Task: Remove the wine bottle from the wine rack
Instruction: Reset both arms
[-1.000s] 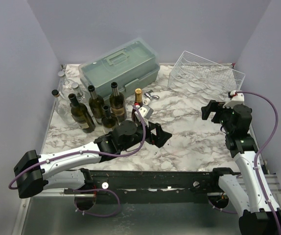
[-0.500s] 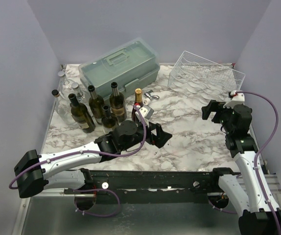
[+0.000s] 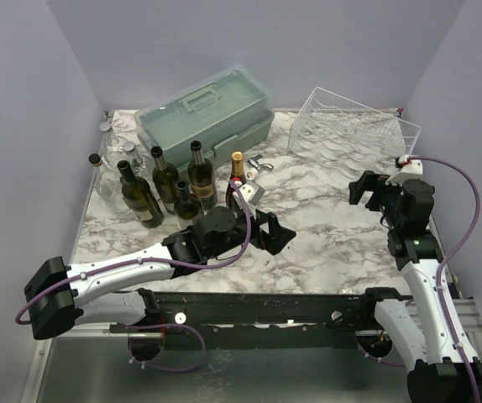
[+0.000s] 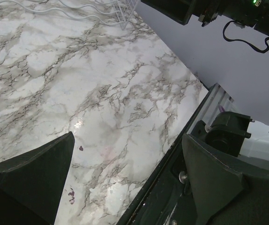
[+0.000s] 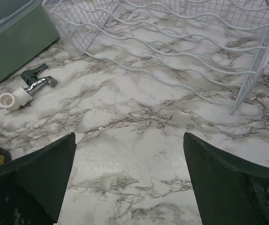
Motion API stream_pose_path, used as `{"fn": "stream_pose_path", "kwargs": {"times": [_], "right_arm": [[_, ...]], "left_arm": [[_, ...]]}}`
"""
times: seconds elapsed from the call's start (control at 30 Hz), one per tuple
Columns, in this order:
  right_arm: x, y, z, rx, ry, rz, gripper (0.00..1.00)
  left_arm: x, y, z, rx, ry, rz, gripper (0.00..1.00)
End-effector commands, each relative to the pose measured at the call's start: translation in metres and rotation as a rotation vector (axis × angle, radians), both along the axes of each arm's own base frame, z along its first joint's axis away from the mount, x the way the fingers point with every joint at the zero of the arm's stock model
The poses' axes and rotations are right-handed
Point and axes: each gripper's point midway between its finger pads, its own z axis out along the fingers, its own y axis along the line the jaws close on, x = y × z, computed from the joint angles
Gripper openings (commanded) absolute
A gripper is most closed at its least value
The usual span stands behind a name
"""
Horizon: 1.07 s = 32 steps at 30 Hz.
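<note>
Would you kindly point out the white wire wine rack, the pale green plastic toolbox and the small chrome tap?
White wire wine rack point(image 3: 352, 126): top external view, wavy middle wires.
Pale green plastic toolbox point(image 3: 217, 115): top external view, its lid.
Small chrome tap point(image 5: 37, 85): right wrist view, shiny metal body.

We show the left arm stretched low from lower left toward the centre, its left gripper with jaws spread wide, holding nothing. The right arm stands raised at right; its right gripper likewise gapes, empty.
</note>
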Motion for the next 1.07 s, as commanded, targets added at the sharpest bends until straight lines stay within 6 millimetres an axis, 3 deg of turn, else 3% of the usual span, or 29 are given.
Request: {"fn": "stream_pose_path", "kwargs": {"times": [0.0,1.03], "right_arm": [[0.0024,-0.0048,0.0167,-0.001,-0.051,-0.027,1.0],[0.0025,-0.0057,0.0162,0.001,-0.051,-0.027,1.0]], "left_arm": [[-0.0073,-0.0043,0.0005,-0.014,0.003,-0.037,0.99],[-0.008,-0.0037,-0.005,-0.002,0.006,-0.04,0.99]]}}
